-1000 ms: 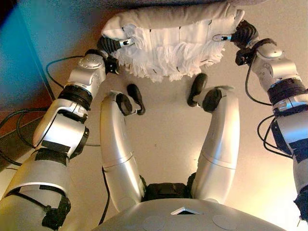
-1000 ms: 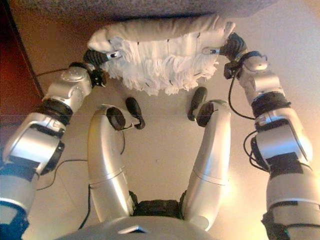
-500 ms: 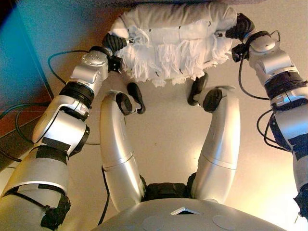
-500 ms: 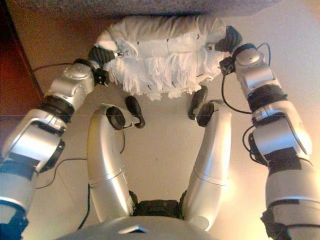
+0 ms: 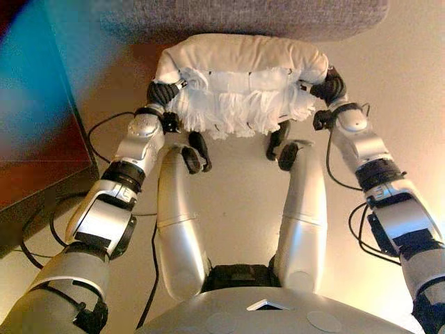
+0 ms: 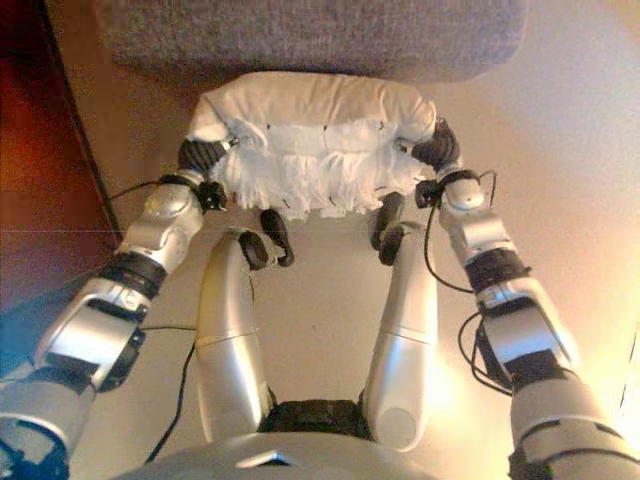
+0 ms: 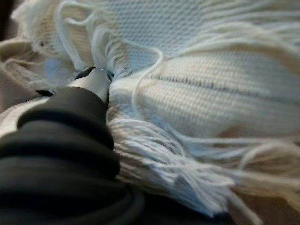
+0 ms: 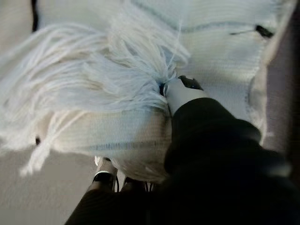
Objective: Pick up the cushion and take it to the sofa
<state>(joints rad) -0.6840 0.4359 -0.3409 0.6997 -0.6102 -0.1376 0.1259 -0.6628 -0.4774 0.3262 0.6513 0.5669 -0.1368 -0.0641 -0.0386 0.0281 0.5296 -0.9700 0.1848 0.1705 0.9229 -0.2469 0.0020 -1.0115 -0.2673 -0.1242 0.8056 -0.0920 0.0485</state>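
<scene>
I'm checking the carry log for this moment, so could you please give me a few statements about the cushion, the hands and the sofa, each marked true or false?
1. The cushion is white with a long fringe. True.
2. The cushion lies flat on the floor, with neither hand touching it. False: it is held up between the left hand and the right hand, one at each end.
3. A grey sofa shows just beyond the cushion. True.
4. The cushion already rests on top of the sofa seat. False: it sits in front of the sofa's edge, between the hands.
5. In both wrist views, fringe and knitted cloth fill the space past the hand. True.
</scene>
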